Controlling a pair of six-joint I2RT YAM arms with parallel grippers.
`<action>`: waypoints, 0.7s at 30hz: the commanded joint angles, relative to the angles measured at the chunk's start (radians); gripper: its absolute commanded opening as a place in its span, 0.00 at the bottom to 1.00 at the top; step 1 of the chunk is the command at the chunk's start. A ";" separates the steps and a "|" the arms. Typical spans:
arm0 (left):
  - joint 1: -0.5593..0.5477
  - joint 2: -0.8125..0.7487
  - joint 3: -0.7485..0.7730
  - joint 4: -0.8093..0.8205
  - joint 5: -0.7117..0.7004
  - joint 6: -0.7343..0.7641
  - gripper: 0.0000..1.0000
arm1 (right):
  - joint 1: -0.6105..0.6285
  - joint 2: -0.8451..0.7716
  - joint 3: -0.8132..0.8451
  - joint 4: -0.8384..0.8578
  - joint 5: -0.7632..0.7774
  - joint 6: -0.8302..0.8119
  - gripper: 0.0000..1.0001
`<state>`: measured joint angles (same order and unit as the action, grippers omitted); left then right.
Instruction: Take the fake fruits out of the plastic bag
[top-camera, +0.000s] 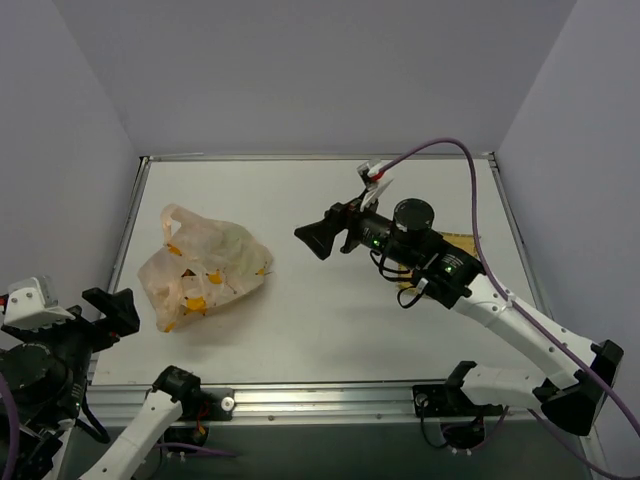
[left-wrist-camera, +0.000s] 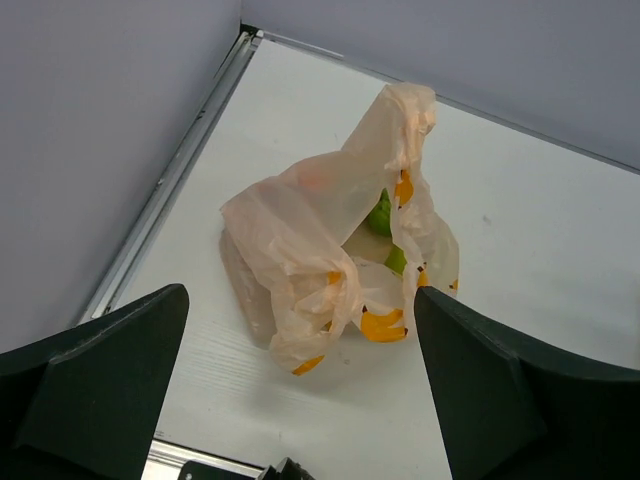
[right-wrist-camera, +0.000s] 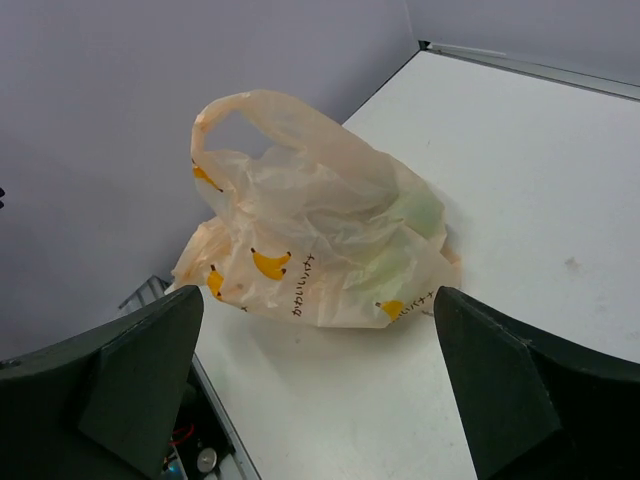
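White tabletop, grey walls: the plastic bag sits slumped near the left edge, with the fake fruits inside it, showing only as patches of light green through the sagging mouth and the film. The left gripper hangs off the near-left corner and the right gripper hovers mid-table, both clear of the bag, jaws wide and empty. No fruit lies outside, so the emptying looks not yet begun.
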<state>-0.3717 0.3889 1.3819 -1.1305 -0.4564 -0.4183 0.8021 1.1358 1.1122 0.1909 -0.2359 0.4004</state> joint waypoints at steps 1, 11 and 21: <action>0.004 0.036 0.025 -0.069 -0.060 0.019 0.94 | 0.055 0.051 0.066 0.001 0.059 -0.032 0.95; -0.001 0.022 -0.006 -0.156 -0.205 -0.101 0.94 | 0.284 0.332 0.311 -0.056 0.199 -0.143 0.99; -0.022 0.019 -0.106 -0.158 -0.228 -0.194 0.90 | 0.394 0.637 0.590 -0.073 0.222 -0.215 1.00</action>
<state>-0.3828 0.3927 1.2697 -1.2728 -0.6559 -0.5648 1.1995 1.7313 1.6142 0.1028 -0.0387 0.2203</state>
